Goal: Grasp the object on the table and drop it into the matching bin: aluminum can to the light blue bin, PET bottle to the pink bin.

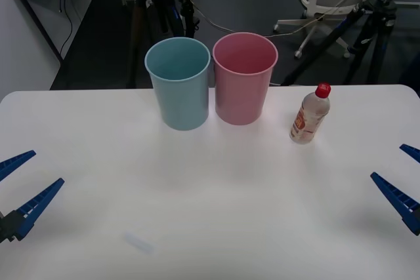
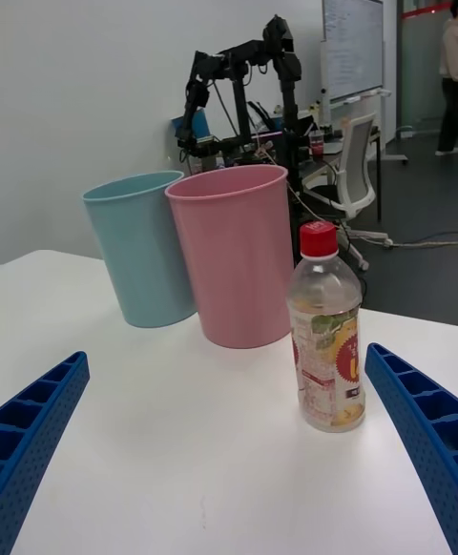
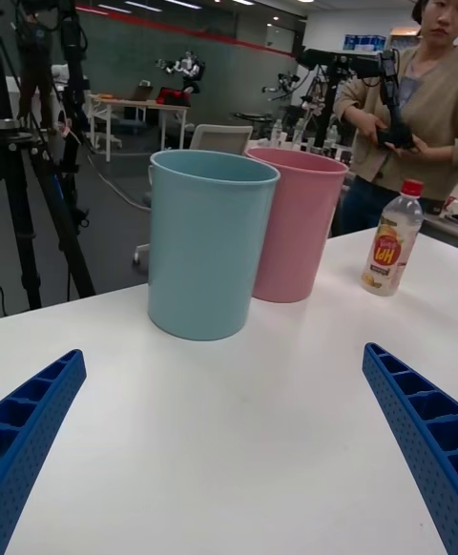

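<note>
The right tool [image 1: 401, 181] waits raised at the table's [image 1: 210, 214] edge, spread wide and empty, lined up toward the bottle [image 1: 310, 114], probably for a side approach. The bottle stands upright just right of the pink bin [image 1: 244, 78]. The left tool [image 1: 20, 188] idles, open and empty, at the opposite edge.

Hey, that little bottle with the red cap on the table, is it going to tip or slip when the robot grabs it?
The bottle stands upright, tall and narrow on a small base, so a sideways nudge would probably topple it, and then it may roll. It looks mostly empty, so likely light. Its clear, smooth wall may dent and slip in the right pincer, now open away from it.
</note>
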Robot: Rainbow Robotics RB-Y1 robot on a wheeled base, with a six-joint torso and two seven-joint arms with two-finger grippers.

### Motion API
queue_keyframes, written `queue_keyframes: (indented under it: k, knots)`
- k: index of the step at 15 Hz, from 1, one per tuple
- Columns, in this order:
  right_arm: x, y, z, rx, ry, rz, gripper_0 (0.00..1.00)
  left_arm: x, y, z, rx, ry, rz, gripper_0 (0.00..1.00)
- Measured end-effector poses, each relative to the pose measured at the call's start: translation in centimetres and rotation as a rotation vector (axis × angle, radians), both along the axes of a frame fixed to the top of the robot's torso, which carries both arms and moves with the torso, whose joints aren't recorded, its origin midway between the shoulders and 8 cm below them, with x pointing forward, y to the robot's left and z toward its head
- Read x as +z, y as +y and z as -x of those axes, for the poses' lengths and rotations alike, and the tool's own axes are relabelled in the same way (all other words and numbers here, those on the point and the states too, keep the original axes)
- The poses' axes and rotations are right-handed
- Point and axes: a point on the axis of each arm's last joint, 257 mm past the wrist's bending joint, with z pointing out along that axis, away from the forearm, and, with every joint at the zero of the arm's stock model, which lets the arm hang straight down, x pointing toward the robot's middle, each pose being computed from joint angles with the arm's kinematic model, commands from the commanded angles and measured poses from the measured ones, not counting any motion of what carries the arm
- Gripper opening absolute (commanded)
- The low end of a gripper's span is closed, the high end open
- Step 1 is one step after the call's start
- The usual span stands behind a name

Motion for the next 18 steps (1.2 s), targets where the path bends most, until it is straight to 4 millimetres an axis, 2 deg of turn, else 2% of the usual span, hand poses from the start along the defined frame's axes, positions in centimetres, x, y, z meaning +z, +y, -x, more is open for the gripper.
queue_keyframes:
  k: [5,9,12,18]
  knots:
    - [-0.9,-0.1,0.6,-0.056,-0.083,0.082,1.00,0.0,0.0,0.0,0.000,0.000,0.000,1.00]
    - [-2.3,-0.5,-0.5,-0.101,-0.110,0.117,1.00,0.0,0.0,0.0,0.000,0.000,0.000,1.00]
    - [-3.5,0.1,-2.0,-0.108,-0.096,0.112,1.00,0.0,0.0,0.0,0.000,0.000,0.000,1.00]
    - [-6.5,0.2,-7.4,-0.108,-0.045,0.078,1.00,0.0,0.0,0.0,0.000,0.000,0.000,1.00]
